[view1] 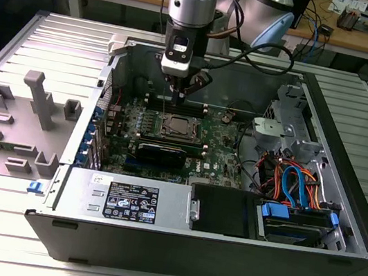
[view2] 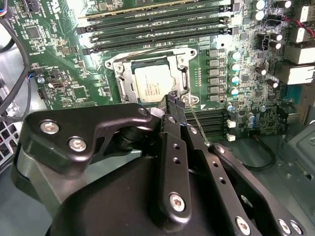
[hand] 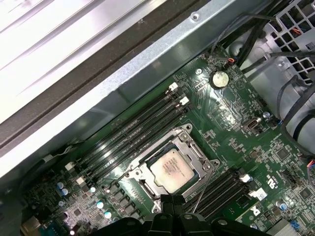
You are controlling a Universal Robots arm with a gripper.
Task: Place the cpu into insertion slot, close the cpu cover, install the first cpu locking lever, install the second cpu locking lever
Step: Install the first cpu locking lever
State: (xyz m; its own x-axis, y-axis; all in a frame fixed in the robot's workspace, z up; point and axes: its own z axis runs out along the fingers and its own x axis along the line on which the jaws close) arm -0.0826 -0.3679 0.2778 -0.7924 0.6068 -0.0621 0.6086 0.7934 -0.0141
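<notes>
The cpu (view2: 155, 83) (hand: 171, 169) lies flat in the insertion slot (view1: 175, 127) on the green motherboard. The cpu cover (view2: 123, 81) (hand: 194, 147) is down, framing the chip's silvery top. One thin wire locking lever (view2: 198, 125) (hand: 203, 189) sticks up at a slant at the socket's edge, right beside my fingers. Another lever (view2: 142, 53) lies low along the side facing the memory slots. My gripper (view1: 178, 93) (view2: 173, 101) (hand: 171, 200) hangs just above that socket edge, its fingers together with nothing visible between them.
Long black memory slots (view2: 157, 24) (hand: 133, 130) flank the socket. A black card (view1: 161, 152) sits in front of it. Blue and orange cables (view1: 296, 184), a drive cage (view1: 296, 222) and the power supply (view1: 129, 199) fill the case. Grey fixtures (view1: 32, 100) stand at the exterior view's left.
</notes>
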